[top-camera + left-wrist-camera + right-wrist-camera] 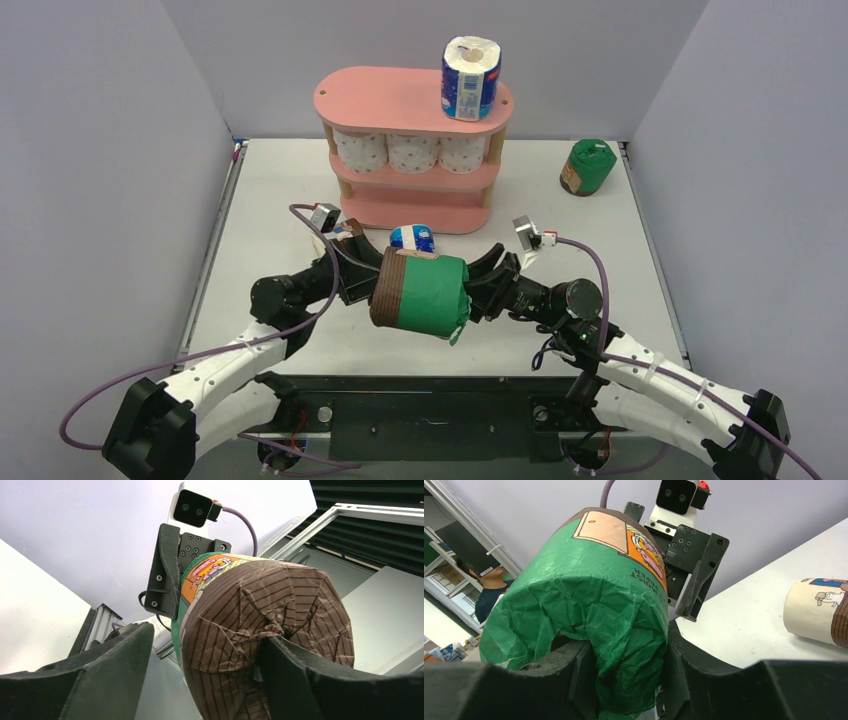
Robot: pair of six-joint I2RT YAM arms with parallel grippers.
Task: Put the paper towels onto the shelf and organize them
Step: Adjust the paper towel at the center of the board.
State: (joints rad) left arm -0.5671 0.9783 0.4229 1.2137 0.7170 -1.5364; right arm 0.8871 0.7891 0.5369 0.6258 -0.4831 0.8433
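Right gripper (629, 650) is pinching the wall of a fat roll in crinkled green and brown-striped paper (425, 290): one finger sits in the hollow of the green end and the other presses on the outside. The left gripper (207, 637) stands spread at the brown end, with one finger tucked into the folded hollow and the other clear of the wrap. This roll hangs in the air between the two arms, above the near middle of the white tabletop (280, 200). On the pink three-tier shelf with oval boards and pale wooden posts (400, 100), at the tabletop's far edge, three white rolls with pink dots (412, 152) fill the middle board in a row. A blue-and-white wrapped roll (470, 78) stands upright at the top board's right end. Left to do, I judge: the held roll, a second blue-and-white roll (412, 238) just in front of the shelf, a dark green roll (587, 167) near the far right corner, and a beige roll (814, 612) lying on its side. That puts the task at roughly half.
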